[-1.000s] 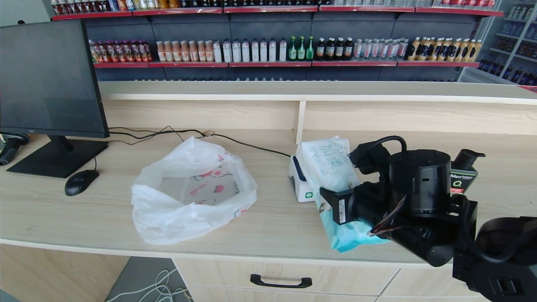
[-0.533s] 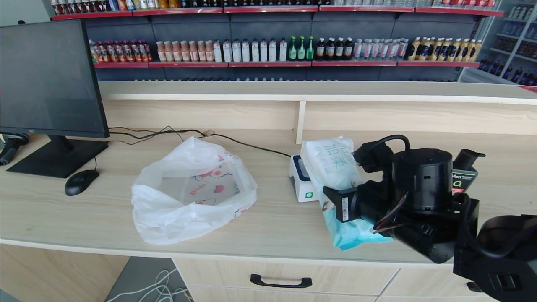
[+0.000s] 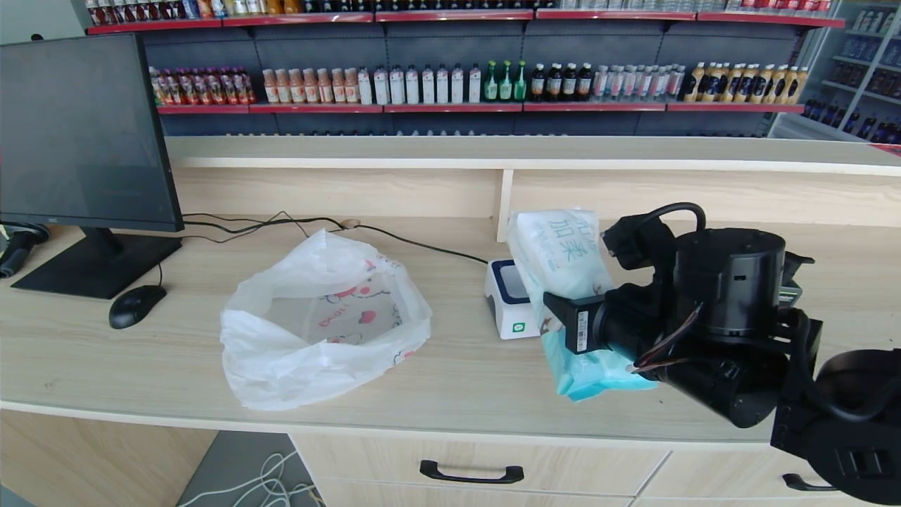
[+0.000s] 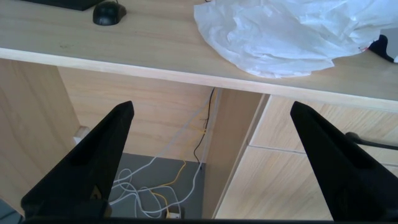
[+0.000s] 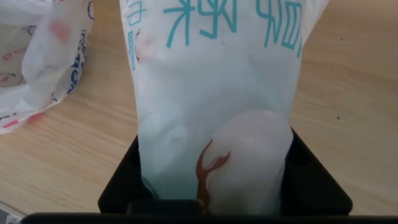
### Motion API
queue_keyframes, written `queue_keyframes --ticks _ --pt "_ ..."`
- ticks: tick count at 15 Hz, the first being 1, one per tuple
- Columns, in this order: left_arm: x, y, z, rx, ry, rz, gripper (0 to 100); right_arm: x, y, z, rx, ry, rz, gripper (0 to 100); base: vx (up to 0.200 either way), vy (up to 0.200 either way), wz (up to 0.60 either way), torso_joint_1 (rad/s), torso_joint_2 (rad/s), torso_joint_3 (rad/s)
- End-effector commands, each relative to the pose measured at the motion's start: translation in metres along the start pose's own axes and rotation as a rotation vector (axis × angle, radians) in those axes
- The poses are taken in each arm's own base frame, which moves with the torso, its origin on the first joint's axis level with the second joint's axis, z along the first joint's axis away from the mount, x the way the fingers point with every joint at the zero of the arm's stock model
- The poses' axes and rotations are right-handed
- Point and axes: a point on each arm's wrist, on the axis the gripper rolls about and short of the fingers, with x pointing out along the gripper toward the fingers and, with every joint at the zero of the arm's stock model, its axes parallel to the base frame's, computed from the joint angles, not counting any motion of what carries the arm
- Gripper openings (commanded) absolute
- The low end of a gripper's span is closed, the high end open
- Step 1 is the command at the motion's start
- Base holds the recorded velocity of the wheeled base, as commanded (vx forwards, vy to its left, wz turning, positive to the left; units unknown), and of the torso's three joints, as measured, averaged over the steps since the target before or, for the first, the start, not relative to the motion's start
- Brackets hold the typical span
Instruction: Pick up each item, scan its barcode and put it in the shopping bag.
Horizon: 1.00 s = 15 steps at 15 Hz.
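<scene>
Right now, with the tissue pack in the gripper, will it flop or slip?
Probably soft: the tissue pack bulges inside the right gripper, so it should squash rather than break. Its glossy film looks slippery and may slide if the grip loosens. Held near its middle, it stands fairly straight, so it is likely light.

Wood counter point(image 3: 457, 373): monitor point(image 3: 84, 127) on its stand far left, mouse point(image 3: 136, 305) beside the base, open white shopping bag point(image 3: 320, 331) mid-counter, scanner point(image 3: 508, 306) right of it, cable point(image 3: 415, 243) behind.
</scene>
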Motion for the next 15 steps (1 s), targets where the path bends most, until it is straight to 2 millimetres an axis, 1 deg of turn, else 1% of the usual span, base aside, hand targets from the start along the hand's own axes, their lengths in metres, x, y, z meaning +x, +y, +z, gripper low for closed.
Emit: queue_keyframes --ticks 1,2,3,4,5,6,7,8,9,10,12,13,15 --pt "0.000 0.000 0.000 0.000 0.001 0.002 100 -0.005 0.000 0.008 0.013 -0.035 0.007 0 0.000 0.000 0.00 0.000 0.00 0.000" --pt "0.000 0.000 0.000 0.000 -0.001 0.001 100 -0.005 0.001 0.011 0.028 -0.082 0.028 0 0.000 0.000 0.00 0.000 0.00 0.000" --pt "0.000 0.000 0.000 0.000 0.001 0.001 100 -0.003 0.003 0.016 0.051 -0.176 0.052 0 0.000 0.000 0.00 0.000 0.00 0.000" --pt "0.000 0.000 0.000 0.000 -0.001 0.001 100 -0.001 0.003 0.019 0.058 -0.219 0.055 0 0.000 0.000 0.00 0.000 0.00 0.000" --pt "0.000 0.000 0.000 0.000 -0.001 0.001 100 -0.002 0.004 0.030 0.072 -0.322 0.064 0 0.000 0.000 0.00 0.000 0.00 0.000" --pt "0.000 0.000 0.000 0.000 -0.001 0.001 100 -0.005 0.004 0.037 0.078 -0.373 0.066 0 0.000 0.000 0.00 0.000 0.00 0.000" --pt "0.000 0.000 0.000 0.000 -0.001 0.001 100 -0.014 0.005 0.046 0.071 -0.429 0.073 0 0.000 0.000 0.00 0.000 0.00 0.000" --pt "0.000 0.000 0.000 0.000 -0.001 0.002 100 -0.018 0.004 0.049 0.064 -0.445 0.074 0 0.000 0.000 0.00 0.000 0.00 0.000" --pt "0.000 0.000 0.000 0.000 -0.001 0.001 100 -0.034 0.001 0.060 0.028 -0.493 0.067 0 0.000 0.000 0.00 0.000 0.00 0.000" --pt "0.000 0.000 0.000 0.000 -0.001 0.001 100 -0.041 -0.001 0.063 0.000 -0.511 0.055 0 0.000 0.000 0.00 0.000 0.00 0.000" --pt "0.000 0.000 0.000 0.003 -0.001 0.001 100 -0.058 -0.007 0.062 -0.040 -0.536 0.047 0 0.000 0.000 0.00 0.000 0.00 0.000" --pt "0.000 0.000 0.000 0.001 -0.001 0.001 100 -0.065 -0.010 0.068 -0.063 -0.577 0.030 0 0.000 0.000 0.00 0.000 0.00 0.000" --pt "0.000 0.000 0.000 0.001 -0.001 0.002 100 -0.068 -0.010 0.080 -0.048 -0.654 0.026 0 0.000 0.000 0.00 0.000 0.00 0.000"
